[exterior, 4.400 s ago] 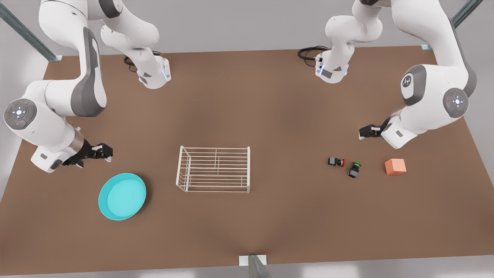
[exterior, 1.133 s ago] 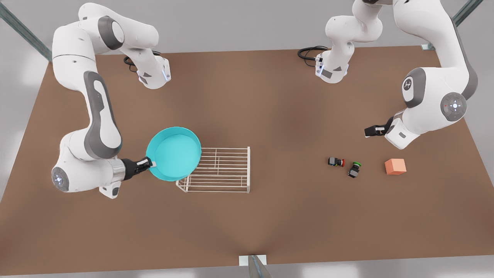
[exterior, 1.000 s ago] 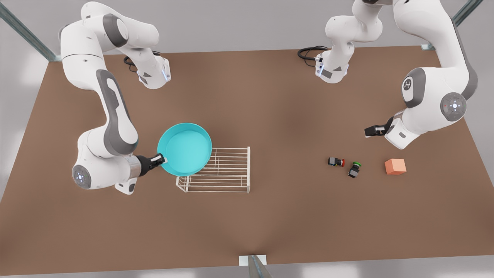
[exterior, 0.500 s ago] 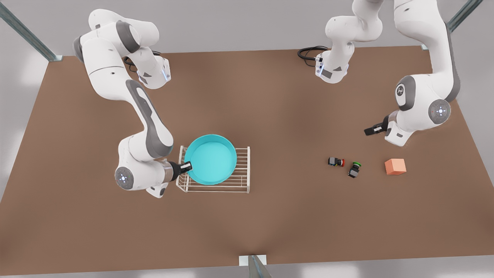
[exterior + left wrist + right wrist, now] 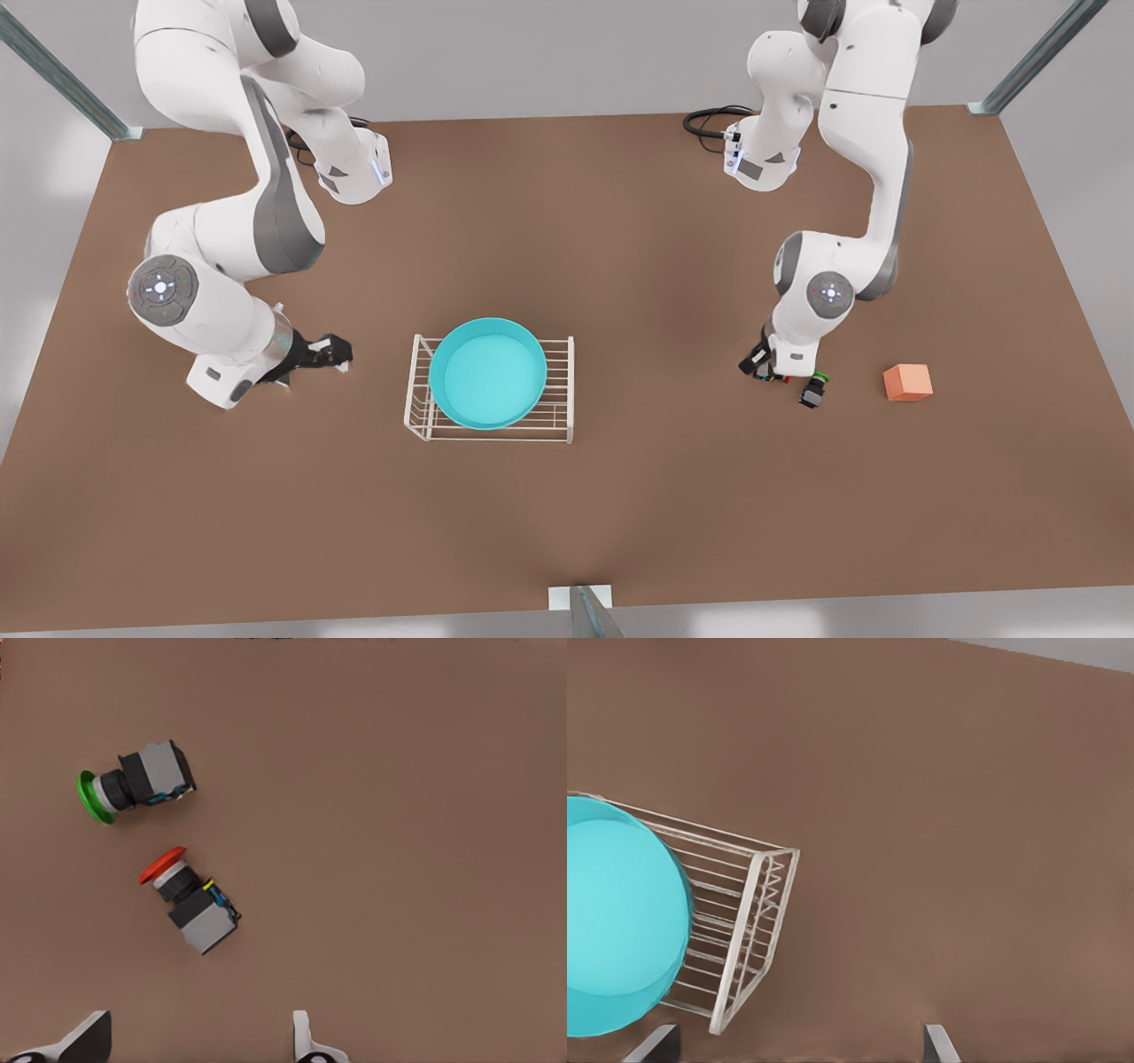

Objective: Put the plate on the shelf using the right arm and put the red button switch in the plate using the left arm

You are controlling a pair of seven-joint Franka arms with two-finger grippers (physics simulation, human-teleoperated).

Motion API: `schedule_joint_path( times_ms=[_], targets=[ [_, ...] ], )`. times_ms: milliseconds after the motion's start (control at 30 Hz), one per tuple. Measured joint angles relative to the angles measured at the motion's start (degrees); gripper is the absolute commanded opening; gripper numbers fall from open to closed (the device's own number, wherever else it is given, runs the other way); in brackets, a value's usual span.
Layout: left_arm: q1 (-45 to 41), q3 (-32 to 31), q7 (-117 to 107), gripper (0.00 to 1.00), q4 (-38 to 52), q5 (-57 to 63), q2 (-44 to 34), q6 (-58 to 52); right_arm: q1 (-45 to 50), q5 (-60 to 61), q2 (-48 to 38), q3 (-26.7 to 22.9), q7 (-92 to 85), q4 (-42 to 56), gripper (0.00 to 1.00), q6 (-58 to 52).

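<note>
Plate point(image 5: 488, 374) sits flat on shelf point(image 5: 557, 390), so that half looks done. Right claw point(image 5: 334, 354) empty, open, parked beside rack. Left claw point(image 5: 764, 370) open, just short of red button switch point(image 5: 188, 901) on counter point(image 5: 567, 230), prob. lining up for pickup; green-capped switch point(image 5: 133, 781) lies near.

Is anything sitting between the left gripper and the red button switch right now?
Nothing visible. The left gripper is open over bare table, with the red button switch just ahead of its fingers. The green button switch lies beyond the red one, apart from it. The right gripper waits beside the shelf.
</note>
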Motion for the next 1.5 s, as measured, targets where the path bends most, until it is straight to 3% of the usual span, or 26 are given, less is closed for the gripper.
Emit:
schedule_joint_path(
  times_ms=[100,300,833,867,900,967,1033,1067,1267,1500],
  targets=[
    [-0.1,0.9,-7.1,1.0,0.4,0.4,-0.5,3.1,-5.5,-1.8,-1.4,-0.1,0.1,-6.4,1.0,2.1],
    [1.6,1.9,-19.1,1.0,-3.8,1.8,3.5,7.0,-7.2,-4.4,-1.7,-0.1,0.1,-6.3,1.0,3.2],
    [-0.3,1.7,-42.6,1.0,-3.2,2.7,12.4,17.7,-7.3,-4.9,-1.1,-0.1,0.0,-5.4,1.0,3.7],
    [-0.4,1.7,-43.5,0.84,-3.2,2.7,12.4,18.1,-7.3,-4.9,-1.1,-0.1,0.0,-5.4,1.0,3.7],
    [-0.4,1.7,-44.4,0.61,-3.2,2.8,12.4,18.4,-7.3,-4.9,-1.1,-0.1,0.0,-5.4,1.0,3.7],
    [-0.4,1.8,-45.9,0.43,-3.2,2.9,12.3,18.9,-7.2,-4.9,-0.9,-0.1,0.0,-5.4,1.0,3.7],
    [-0.4,1.8,-47.2,0.33,-3.2,2.9,11.9,19.2,-7.2,-5.0,-0.8,-0.1,-0.1,-5.4,1.0,3.7],
    [-0.3,1.8,-47.7,0.23,-3.2,2.9,11.8,19.3,-7.1,-5.0,-0.7,0.0,-0.1,-5.4,1.0,3.7],
    [-0.2,2.0,-50.3,0.1,-0.2,3.1,11.4,17.8,-7.0,-5.0,-0.6,0.0,-0.1,-5.4,1.0,3.8],
    [-1.4,1.4,-51.8,0.1,7.8,3.7,10.5,10.3,-7.0,-5.0,-0.6,0.1,-0.1,-5.4,1.0,3.8]
  ],
)
